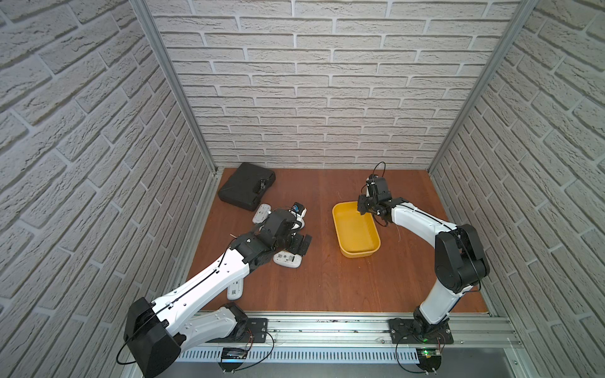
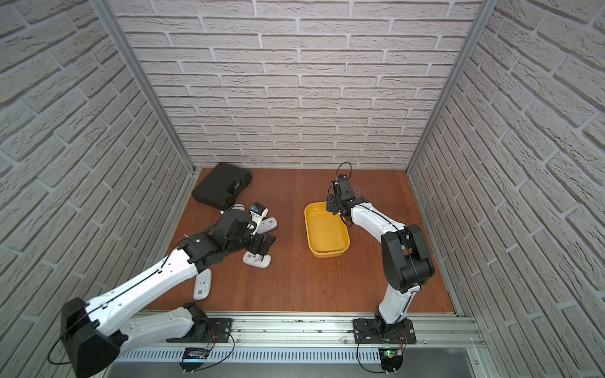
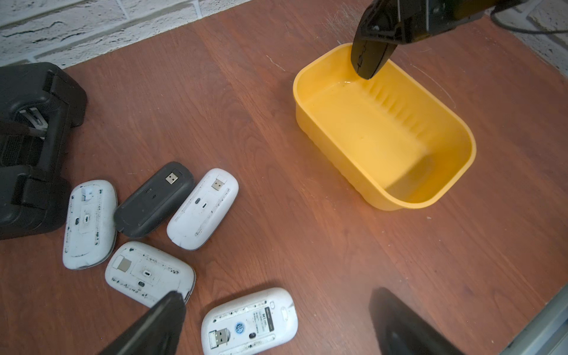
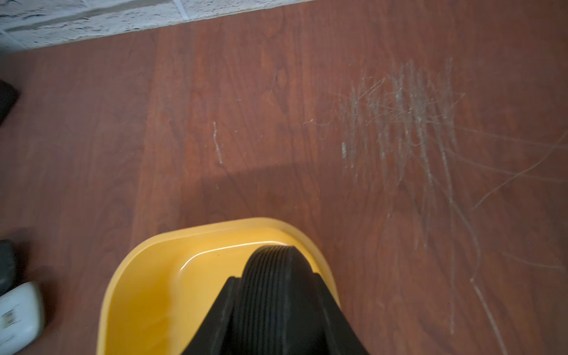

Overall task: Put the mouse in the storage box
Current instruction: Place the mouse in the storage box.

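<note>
Nearest, one white mouse (image 1: 235, 289) is lying alone on the table (image 1: 327, 288). Just past it the left gripper (image 1: 301, 244) is hovering with jaws spread wide, holding nothing, over a cluster of mice (image 3: 150, 273) lying belly-up. Further out the storage box (image 1: 355, 230) is sitting empty — nothing is stowed yet, but the first pick is made and its drop is waiting to be done. The right gripper (image 1: 364, 211) is moving over its far corner, closed on a black mouse.

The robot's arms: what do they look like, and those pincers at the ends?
Both the left arm and right arm have white shells between chunky black joints, with a thin black cable running along each. The left claw and right claw are black with tapering fingers; fine ribs show on the black mouse held between the right one's.
</note>
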`<state>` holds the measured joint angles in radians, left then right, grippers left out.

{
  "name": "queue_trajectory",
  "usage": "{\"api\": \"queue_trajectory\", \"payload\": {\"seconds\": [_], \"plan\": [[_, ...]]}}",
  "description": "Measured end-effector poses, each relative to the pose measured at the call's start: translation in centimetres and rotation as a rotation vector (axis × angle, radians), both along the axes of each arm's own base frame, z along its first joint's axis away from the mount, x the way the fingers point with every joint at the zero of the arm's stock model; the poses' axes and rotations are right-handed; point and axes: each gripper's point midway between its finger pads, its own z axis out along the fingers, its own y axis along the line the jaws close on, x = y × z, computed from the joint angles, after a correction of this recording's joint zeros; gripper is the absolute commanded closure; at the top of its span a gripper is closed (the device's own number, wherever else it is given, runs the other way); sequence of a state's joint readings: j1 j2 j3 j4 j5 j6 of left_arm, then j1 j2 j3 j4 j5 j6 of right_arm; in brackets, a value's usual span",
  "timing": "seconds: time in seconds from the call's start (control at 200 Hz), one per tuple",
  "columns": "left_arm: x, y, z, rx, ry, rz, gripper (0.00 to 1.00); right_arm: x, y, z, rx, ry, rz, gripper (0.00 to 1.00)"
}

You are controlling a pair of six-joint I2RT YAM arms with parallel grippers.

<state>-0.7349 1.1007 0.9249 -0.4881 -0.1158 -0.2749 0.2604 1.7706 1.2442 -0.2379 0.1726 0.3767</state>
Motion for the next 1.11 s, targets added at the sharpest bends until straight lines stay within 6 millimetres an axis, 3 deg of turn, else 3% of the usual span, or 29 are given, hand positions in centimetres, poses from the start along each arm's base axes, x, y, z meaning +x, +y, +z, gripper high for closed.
{"api": "queue_trajectory", "payload": {"seconds": [0.24, 0.43, 0.63, 0.77, 1.105], "plan": [[0.2, 0.0, -0.5, 0.008, 0.012, 0.010, 0.02, 0.8, -2.3, -0.5, -0.139, 0.012, -0.002, 0.75], [0.3, 0.0, -0.8, 0.013, 0.020, 0.014, 0.02, 1.1, -0.3, -0.7, -0.038, -0.009, 0.060, 0.75], [0.3, 0.1, -0.8, 0.011, 0.021, 0.021, 0.02, -0.1, 2.1, -3.4, 0.153, 0.014, 0.044, 0.72], [0.3, 0.2, -0.9, 0.013, 0.024, 0.025, 0.02, 0.7, 3.3, -4.0, 0.246, 0.001, 0.029, 0.70], [0.2, 0.3, -1.5, 0.022, 0.035, 0.025, 0.02, 1.4, 3.9, -4.3, 0.317, -0.021, 0.013, 0.50]]}}
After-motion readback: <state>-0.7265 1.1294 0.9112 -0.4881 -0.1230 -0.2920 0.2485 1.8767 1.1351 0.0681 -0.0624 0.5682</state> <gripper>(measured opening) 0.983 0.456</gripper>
